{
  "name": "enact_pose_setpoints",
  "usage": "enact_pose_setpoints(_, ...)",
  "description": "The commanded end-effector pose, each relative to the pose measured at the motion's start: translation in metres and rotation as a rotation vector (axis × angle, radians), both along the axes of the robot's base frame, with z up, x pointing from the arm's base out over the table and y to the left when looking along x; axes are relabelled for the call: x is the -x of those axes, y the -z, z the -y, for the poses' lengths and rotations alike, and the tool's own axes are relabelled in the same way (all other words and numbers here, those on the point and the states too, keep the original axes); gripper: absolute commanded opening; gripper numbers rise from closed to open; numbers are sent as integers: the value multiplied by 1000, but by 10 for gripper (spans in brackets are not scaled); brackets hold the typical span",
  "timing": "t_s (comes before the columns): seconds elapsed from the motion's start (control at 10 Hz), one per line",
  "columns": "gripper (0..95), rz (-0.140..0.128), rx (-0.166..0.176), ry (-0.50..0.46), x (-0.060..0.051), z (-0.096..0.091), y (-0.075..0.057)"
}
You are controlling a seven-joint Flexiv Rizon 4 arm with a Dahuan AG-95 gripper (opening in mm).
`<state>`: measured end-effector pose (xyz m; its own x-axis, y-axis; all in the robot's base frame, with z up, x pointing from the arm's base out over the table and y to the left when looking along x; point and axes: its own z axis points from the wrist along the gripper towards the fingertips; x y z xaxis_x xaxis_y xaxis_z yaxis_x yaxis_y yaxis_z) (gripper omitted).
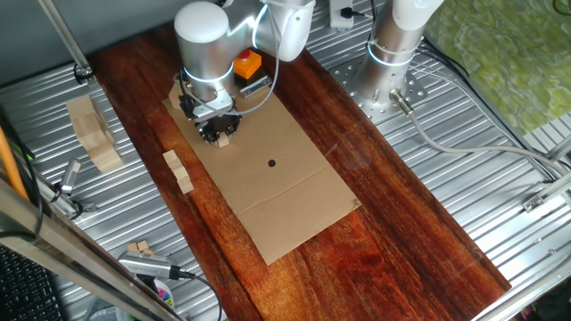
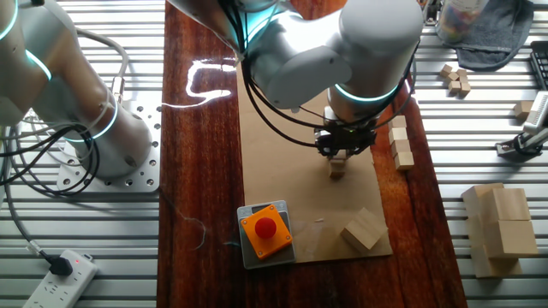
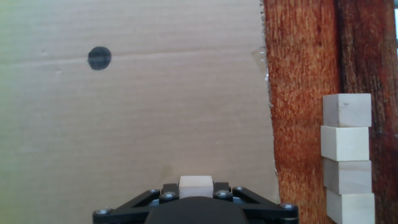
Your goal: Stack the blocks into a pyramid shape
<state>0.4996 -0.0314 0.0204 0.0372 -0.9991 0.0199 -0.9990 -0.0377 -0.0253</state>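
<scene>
Gripper (image 3: 195, 198): closed on one small block (image 3: 196, 186), which sits pinched between the fingers just above the cardboard sheet (image 3: 137, 112).
Step in hand: judged as carrying or placing the first block of the pyramid's base; no stacked blocks show on the sheet yet.
Black dot (image 3: 99, 58): marked on the cardboard, left of and ahead of the held block; a likely centre for the build, though that is a guess.
Next move: calls for setting the block flat on the sheet, parting the fingers and lifting straight up.
Cardboard edge (image 3: 267, 93): to the right; dark wood tabletop (image 3: 298, 124) beyond it.
Row of blocks (image 3: 347, 152): four in a line, touching, on the wood, well right of the gripper.
Open room: bare cardboard all round the dot; the faceted chunk (image 2: 363, 229) and orange button box (image 2: 265, 229) sit apart at one end.
</scene>
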Motion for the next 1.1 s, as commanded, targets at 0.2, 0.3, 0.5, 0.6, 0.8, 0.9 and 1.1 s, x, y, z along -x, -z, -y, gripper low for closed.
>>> enact_pose_setpoints(0.2,0,-1,0,0,2,1,1)
enact_pose_setpoints(0.3,0,1,-1,1,2,2,2)
enact_pose_setpoints(0.5,0,3,0,-2,2,2,5)
enact_pose_setpoints(0.6,0,0,3,-3,2,2,5)
enact_pose_setpoints(0.8,0,1,7,-7,2,2,5)
enact_pose_setpoints(0.9,0,1,11,-7,2,2,5)
enact_pose_setpoints(1.1,190,1,18,-17,2,2,5)
